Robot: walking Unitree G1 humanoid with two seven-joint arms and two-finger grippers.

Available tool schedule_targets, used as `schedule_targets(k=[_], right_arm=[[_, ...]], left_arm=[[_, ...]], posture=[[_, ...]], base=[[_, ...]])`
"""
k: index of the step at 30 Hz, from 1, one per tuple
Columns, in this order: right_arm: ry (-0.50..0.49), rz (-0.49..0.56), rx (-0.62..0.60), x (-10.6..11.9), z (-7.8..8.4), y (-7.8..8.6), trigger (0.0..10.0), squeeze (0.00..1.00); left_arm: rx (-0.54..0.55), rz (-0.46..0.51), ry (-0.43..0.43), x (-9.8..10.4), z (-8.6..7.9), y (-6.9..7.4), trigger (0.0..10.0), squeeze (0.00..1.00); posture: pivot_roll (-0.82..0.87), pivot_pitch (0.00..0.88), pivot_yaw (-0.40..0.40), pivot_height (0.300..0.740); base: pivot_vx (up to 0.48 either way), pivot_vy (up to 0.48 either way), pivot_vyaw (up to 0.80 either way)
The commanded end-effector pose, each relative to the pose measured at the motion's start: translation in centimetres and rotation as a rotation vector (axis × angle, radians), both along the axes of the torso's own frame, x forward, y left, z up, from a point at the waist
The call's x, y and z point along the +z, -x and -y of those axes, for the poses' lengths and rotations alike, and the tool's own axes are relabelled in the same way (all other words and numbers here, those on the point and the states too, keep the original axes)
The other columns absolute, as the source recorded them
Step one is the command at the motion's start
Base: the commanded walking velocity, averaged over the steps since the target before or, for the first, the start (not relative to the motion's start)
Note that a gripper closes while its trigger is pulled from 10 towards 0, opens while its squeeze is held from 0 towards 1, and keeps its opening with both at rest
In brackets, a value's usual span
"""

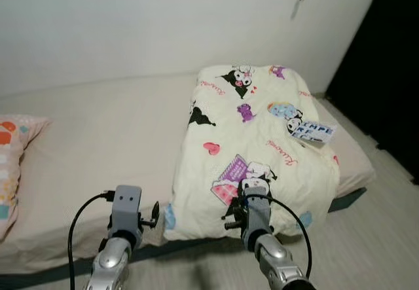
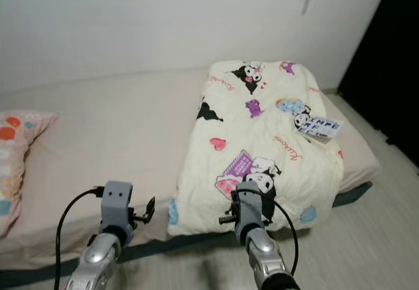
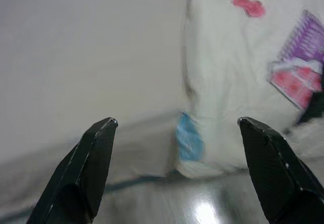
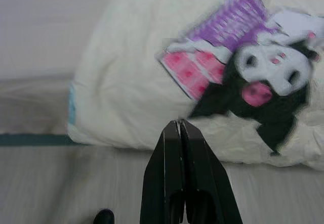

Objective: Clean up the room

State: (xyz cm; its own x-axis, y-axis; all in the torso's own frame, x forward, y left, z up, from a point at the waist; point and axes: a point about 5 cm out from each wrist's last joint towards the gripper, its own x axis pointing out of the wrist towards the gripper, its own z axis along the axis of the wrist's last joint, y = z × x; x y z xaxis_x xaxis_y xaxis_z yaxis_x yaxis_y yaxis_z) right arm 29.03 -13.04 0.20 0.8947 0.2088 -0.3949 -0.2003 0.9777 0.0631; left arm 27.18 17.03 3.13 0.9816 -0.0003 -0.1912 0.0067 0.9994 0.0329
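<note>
A cream cartoon-print quilt (image 1: pixel 252 149) lies folded over the right half of a low bed (image 1: pixel 98 146), its near edge hanging over the mattress front toward the pale floor (image 1: pixel 386 237), as the humanoid robot stands at the bedside. The left gripper (image 3: pixel 177 133) hovers just short of the bed's front edge, fingers spread wide, with the quilt's lower left corner and a blue patch showing between them. The right gripper (image 4: pixel 180 128) is held before the quilt's hanging edge, near the purple-and-pink print and the black-and-white cartoon character, its two fingers pressed together with nothing between them. A blue-and-white printed book (image 1: pixel 312 131) rests on the quilt's far right side. A pink patterned pillow (image 1: pixel 13 165) lies at the bed's left end, well apart from the quilt, with bare beige sheet between them. A white wall (image 1: pixel 163 21) runs behind the bed and a dark cabinet (image 1: pixel 386 74) stands at the right
</note>
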Motion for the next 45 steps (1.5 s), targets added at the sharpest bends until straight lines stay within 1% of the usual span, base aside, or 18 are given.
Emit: schedule_targets(k=[1, 19, 24, 27, 29, 30, 32, 33, 35, 39, 43, 45], right_arm=[[-0.004, -0.013, -0.013, -0.2, 0.2, 0.1, 10.0, 0.00], [-0.001, -0.004, -0.010, -0.2, 0.2, 0.3, 10.0, 0.00], [0.006, 0.030, -0.026, 0.0, 0.4, 0.3, 10.0, 0.00], [0.071, 0.130, -0.113, 1.0, 1.6, -0.2, 10.0, 0.00], [0.113, 0.190, -0.220, 1.7, 2.8, -0.3, 10.0, 0.00], [0.113, 0.190, -0.220, 1.7, 2.8, -0.3, 10.0, 0.00], [0.135, 0.232, -0.294, 2.0, 3.6, -0.1, 10.0, 0.00], [0.135, 0.232, -0.294, 2.0, 3.6, -0.1, 10.0, 0.00], [0.128, 0.243, -0.376, 1.8, 4.5, 0.8, 10.0, 0.00], [0.108, 0.236, -0.391, 1.6, 4.8, 1.1, 10.0, 0.00], [0.099, 0.209, -0.354, 1.1, 4.4, 1.4, 10.0, 0.00], [0.099, 0.209, -0.354, 1.1, 4.4, 1.4, 10.0, 0.00]], left_arm=[[-0.009, -0.016, -0.010, -0.3, 0.1, 0.2, 10.0, 0.00], [-0.012, -0.016, -0.011, -0.2, 0.0, 0.3, 10.0, 0.00], [-0.016, -0.017, -0.008, -0.2, 0.2, 0.2, 10.0, 0.00], [-0.020, -0.017, -0.007, -0.2, 0.3, 0.2, 10.0, 0.00], [-0.022, -0.017, -0.007, -0.2, 0.4, 0.2, 10.0, 0.00], [-0.022, -0.017, -0.007, -0.2, 0.4, 0.2, 10.0, 0.00], [-0.024, -0.018, -0.006, -0.2, 0.4, 0.2, 10.0, 0.00], [-0.024, -0.018, -0.006, -0.2, 0.4, 0.2, 10.0, 0.00], [-0.030, -0.019, -0.007, -0.2, 0.5, 0.1, 10.0, 0.00], [-0.034, -0.020, -0.006, -0.2, 0.5, 0.0, 10.0, 0.00], [-0.039, -0.019, -0.004, -0.2, 0.6, -0.1, 10.0, 0.00], [-0.039, -0.019, -0.004, -0.2, 0.6, -0.1, 10.0, 0.00]], posture=[[0.02, 0.120, -0.008, 0.740], [0.02, 0.117, -0.009, 0.740], [0.02, 0.111, -0.010, 0.740], [0.02, 0.108, -0.010, 0.740], [0.02, 0.105, -0.009, 0.740], [0.02, 0.105, -0.009, 0.740], [0.01, 0.103, -0.008, 0.740], [0.01, 0.103, -0.008, 0.740], [0.01, 0.100, -0.005, 0.740], [0.01, 0.099, -0.004, 0.740], [0.00, 0.099, -0.002, 0.740], [0.00, 0.099, -0.002, 0.740]], base=[[0.000, -0.428, 0.00], [0.000, -0.426, 0.00], [0.000, -0.423, 0.00], [0.000, -0.421, 0.00], [0.000, -0.420, 0.00], [0.000, -0.420, 0.00], [0.000, -0.420, 0.00], [0.000, -0.420, 0.00], [0.000, -0.418, 0.00], [0.000, -0.413, 0.00], [0.000, -0.414, 0.00], [0.000, -0.412, 0.00]])
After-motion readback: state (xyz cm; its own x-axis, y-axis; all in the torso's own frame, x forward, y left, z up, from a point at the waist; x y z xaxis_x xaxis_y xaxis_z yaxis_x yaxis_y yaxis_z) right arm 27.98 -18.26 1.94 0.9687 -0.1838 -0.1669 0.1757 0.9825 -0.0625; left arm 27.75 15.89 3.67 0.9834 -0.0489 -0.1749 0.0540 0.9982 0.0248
